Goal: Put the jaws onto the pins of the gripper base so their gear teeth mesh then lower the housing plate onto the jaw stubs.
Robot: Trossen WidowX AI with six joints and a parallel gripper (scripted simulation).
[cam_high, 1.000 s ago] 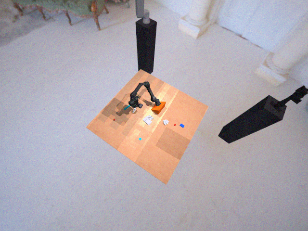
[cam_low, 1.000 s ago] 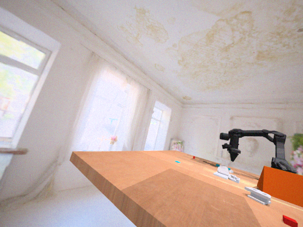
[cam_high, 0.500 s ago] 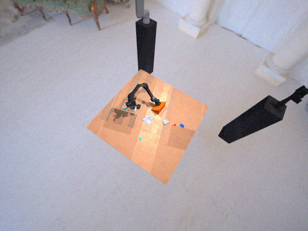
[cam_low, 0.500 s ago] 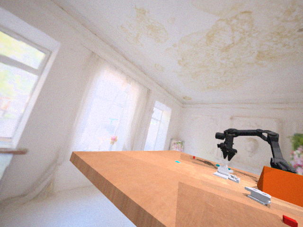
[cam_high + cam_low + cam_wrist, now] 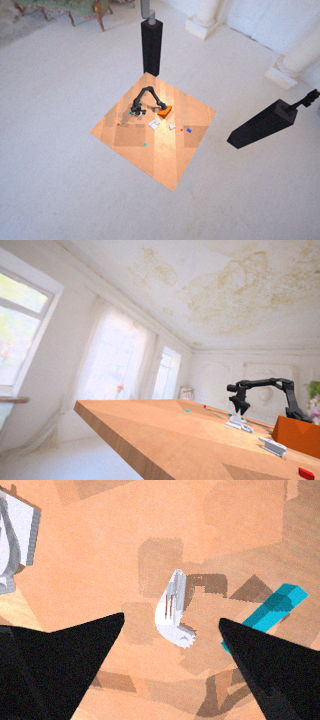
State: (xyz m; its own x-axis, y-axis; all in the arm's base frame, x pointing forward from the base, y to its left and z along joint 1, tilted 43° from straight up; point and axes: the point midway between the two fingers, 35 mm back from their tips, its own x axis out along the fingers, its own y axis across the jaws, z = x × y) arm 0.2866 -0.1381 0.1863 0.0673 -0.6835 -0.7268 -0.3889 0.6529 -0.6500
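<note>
My gripper (image 5: 139,112) (image 5: 239,413) (image 5: 170,619) is open and empty, pointing down above a loose white jaw (image 5: 165,612) (image 5: 139,115). In the wrist view the jaw lies between and beyond the fingertips, its toothed end towards the hand. The white gripper base (image 5: 29,527) (image 5: 154,127) (image 5: 232,425) lies to the left in the wrist view, cut by the frame edge, with a grey-white jaw (image 5: 14,542) over it. Whether that jaw sits on its pin is too small to tell. A separate white part with a flat top, seemingly the housing plate (image 5: 172,126) (image 5: 272,445), stands nearer the exterior camera.
A teal bar (image 5: 272,610) (image 5: 130,112) lies close beside the right finger. An orange block (image 5: 164,112) (image 5: 297,436) is by the arm's base. Small red (image 5: 181,129), blue (image 5: 189,130) and cyan (image 5: 145,144) pieces lie on the wooden table (image 5: 165,165); another red piece (image 5: 118,124) is near its left edge.
</note>
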